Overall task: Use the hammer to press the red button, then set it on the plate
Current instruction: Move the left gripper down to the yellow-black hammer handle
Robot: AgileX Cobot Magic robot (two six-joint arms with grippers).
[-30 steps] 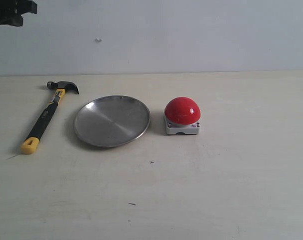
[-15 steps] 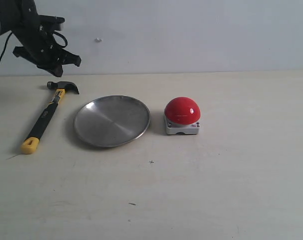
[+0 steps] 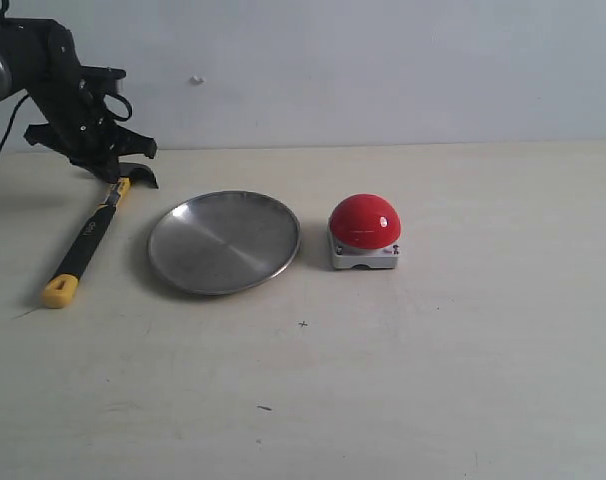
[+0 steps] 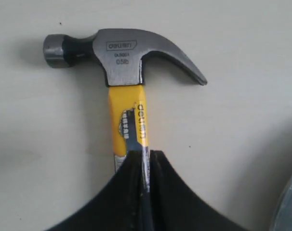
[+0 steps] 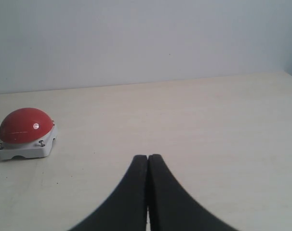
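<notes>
Hammer [image 4: 122,60] lettering: "deuen", "0.5lb"

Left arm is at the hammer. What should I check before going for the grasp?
1. Left pincer lined up over the handle of the black-and-yellow claw hammer, near the head: ok.
2. Left pincer wide enough for the handle: not ok, barely parted.
3. Gap between pincer and handle: cannot tell.
4. Hammer lying apart from the round silver metal plate: ok.
5. Glossy red dome button unobstructed: ok.
6. Right pincer shut, away from the hammer: ok.
</notes>
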